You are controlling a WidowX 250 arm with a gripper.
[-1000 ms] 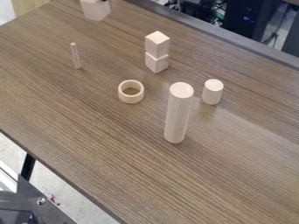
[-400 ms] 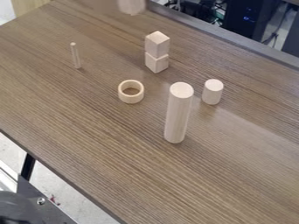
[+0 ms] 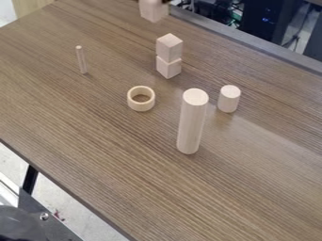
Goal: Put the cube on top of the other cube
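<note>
"And at the top edge, what is being held?"

"A pale cube (image 3: 153, 11), grasped by the hand (image 3: 165, 1), right at the edge of the view!"

"How is the stack arranged?"

"The upper cube (image 3: 169, 46) is seated on the lower cube (image 3: 168, 68), and both are carried by the surface (image 3: 113, 141)."

"And around them?"

"The stack is flanked by a thin rod (image 3: 81, 60) at left and a short cylinder (image 3: 229, 99) at lower right; nearer the camera, a ring (image 3: 140, 99) and a tall cylinder (image 3: 191, 122) are seen."
</note>
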